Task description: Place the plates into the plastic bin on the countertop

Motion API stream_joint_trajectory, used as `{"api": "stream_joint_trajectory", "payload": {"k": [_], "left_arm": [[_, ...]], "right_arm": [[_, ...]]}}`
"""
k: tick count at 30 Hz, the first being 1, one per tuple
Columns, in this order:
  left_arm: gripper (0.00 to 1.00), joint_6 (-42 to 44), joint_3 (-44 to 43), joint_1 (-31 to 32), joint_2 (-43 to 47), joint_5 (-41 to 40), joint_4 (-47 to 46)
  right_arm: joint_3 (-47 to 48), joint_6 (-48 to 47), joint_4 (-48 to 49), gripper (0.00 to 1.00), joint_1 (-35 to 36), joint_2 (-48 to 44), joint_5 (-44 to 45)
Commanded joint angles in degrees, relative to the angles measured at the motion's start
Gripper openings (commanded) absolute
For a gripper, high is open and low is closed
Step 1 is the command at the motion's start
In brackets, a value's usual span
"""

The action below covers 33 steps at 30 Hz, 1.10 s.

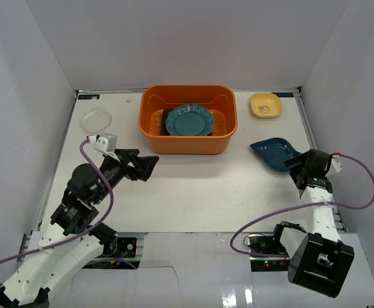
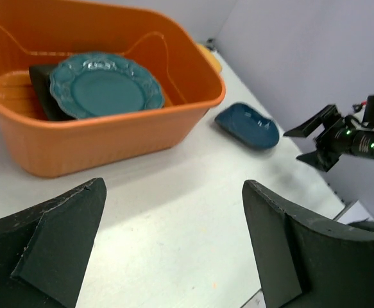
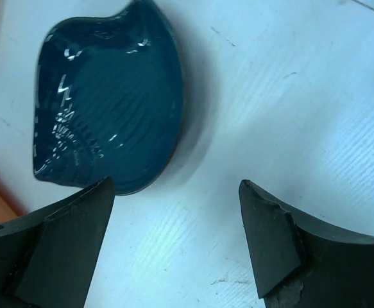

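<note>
Top: scalloped teal plate [image 1: 188, 120] lies in the orange bin [image 1: 188, 146] over a black plate [image 1: 169, 123]. Squarish teal plate [image 1: 275, 153] and small yellow plate [image 1: 265, 105] sit on the countertop [image 1: 193, 192], right of the bin.
Left wrist: left gripper [image 2: 174, 250] spread wide, empty (facing the bin).
Right wrist: right gripper [image 3: 177, 244] spread wide, just beside the squarish teal plate, not touching.

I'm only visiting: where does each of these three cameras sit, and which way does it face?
Top external: above and behind the arms, looking down on the white countertop; both arms show, with the left gripper and right gripper open.
Left wrist: on the left arm, looking forward between its own black fingers at the orange plastic bin holding a teal scalloped round plate.
Right wrist: on the right arm, looking down between its own black fingers at the dark teal squarish dish.
Shared: all three views show that dish.
</note>
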State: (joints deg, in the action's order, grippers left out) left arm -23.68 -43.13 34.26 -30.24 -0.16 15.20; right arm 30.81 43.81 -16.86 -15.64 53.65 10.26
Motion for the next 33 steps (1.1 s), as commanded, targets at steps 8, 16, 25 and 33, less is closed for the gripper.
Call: {"api": "stream_joint_trajectory", "payload": {"k": [8, 16, 25, 33], "left_arm": [[0.98, 4.61, 4.37, 6.25, 3.70, -1.85, 3.61], [0.98, 4.70, 4.29, 8.01, 4.14, -5.19, 4.66], [0.98, 3.30, 3.50, 8.19, 2.65, -13.35, 6.59], [0.98, 1.97, -5.71, 8.10, -4.73, -19.25, 5.46]], "right_arm": [[-5.40, 10.58, 19.99, 0.80, -3.08, 13.64, -8.93], [-11.11, 19.02, 31.80, 0.19, -2.91, 21.86, -10.62], [-2.81, 9.80, 22.05, 0.08, -2.12, -5.64, -7.43], [35.51, -0.54, 20.64, 0.08, 26.69, 7.59, -5.17]]}}
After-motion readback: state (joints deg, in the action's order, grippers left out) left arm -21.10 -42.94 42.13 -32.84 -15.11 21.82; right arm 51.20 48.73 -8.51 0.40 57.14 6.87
